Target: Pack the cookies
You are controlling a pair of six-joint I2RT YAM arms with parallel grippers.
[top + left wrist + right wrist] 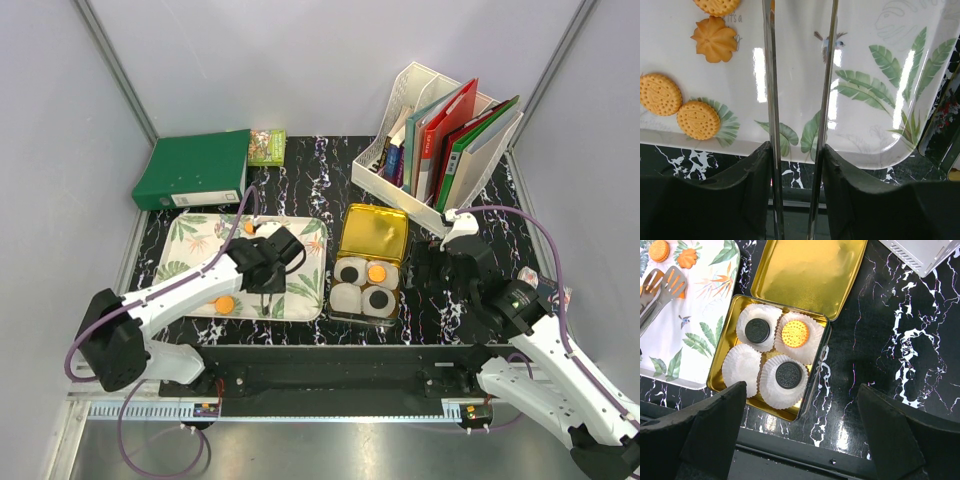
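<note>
So, the left hand (pixel 796 150) is pinching a pair of metal tongs (pixel 771 90), with its fingers pressing on both blades and a gap showing between them. Its own camera is showing the blades reaching out over the leaf-print tray (pixel 875 150). Orange cookies (pixel 698 120) are sitting on the tray off to that hand's left, well clear of the blades. Two round ones are touching, and a flower-shaped one is lying beyond them.

That view is cutting off the tong tips (pixel 670 282). The right wrist camera is catching them: slotted ends hanging over the tray near more orange ones.

The right hand (pixel 800 395) is spread wide and gripping nothing. The top view is putting it over the desk (pixel 900 340), with the gold tin (pixel 715 377) just to its left. Four white paper cups (pixel 742 362) are sitting in the tin. Two are holding black cookies (pixel 758 330) and one is holding an orange one. The lid (pixel 805 275) is lying open beyond them.

To this hand's right, bare marbled desk is giving it room. The file rack (pixel 435 140) is standing ahead of it. Only a narrow strip of desk is separating the tray rim from the tin.
</note>
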